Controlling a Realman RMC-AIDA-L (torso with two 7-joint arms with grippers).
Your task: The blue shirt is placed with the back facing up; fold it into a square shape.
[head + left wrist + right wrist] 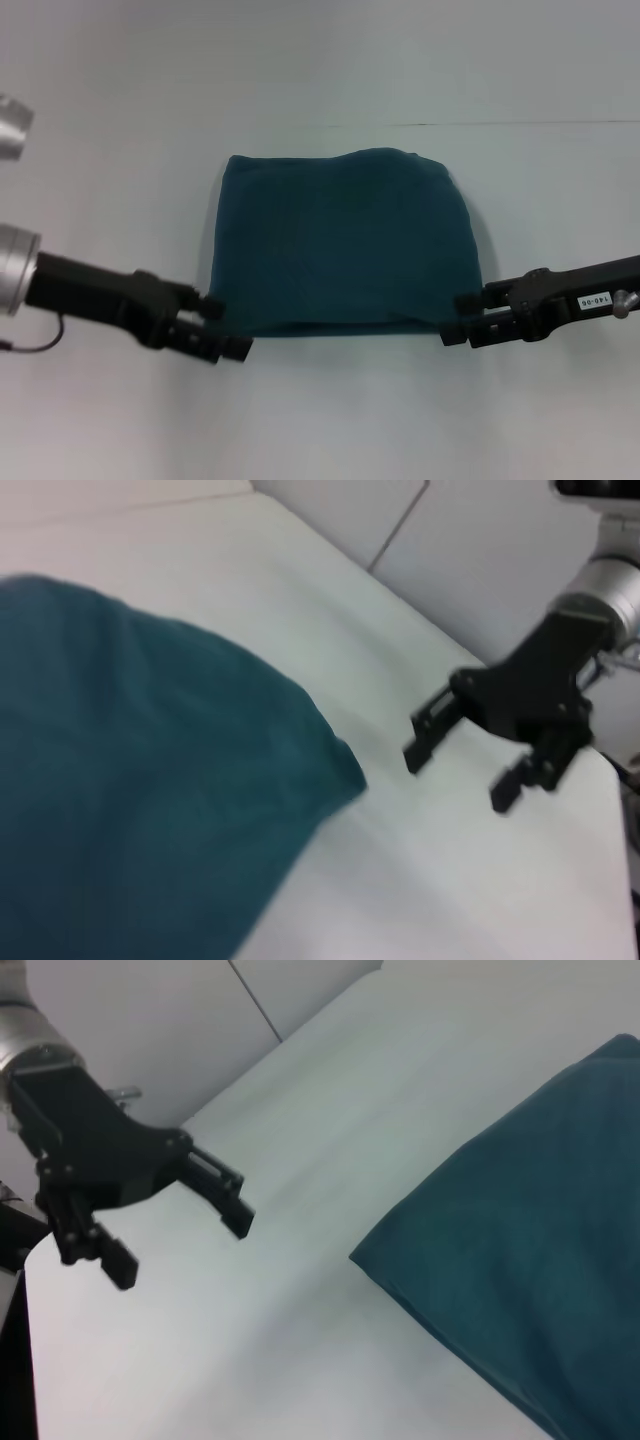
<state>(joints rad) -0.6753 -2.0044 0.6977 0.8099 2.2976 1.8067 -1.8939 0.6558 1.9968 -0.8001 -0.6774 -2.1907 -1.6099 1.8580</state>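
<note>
The blue shirt [345, 240] lies flat on the white table [330, 420] as a folded, roughly square bundle with rounded far corners. My left gripper [228, 327] is open just off the shirt's near left corner, holding nothing. My right gripper [459, 319] is open just off the near right corner, also holding nothing. In the left wrist view the shirt [130, 790] fills the left side, with the right gripper [457, 777] a gap away from its corner. In the right wrist view the left gripper [183, 1250] stands likewise apart from the shirt [520, 1270].
A thin seam [480, 124] runs across the surface behind the shirt. A silver link of the left arm [12, 125] shows at the far left edge. The table's edge [615, 810] lies close behind the right gripper.
</note>
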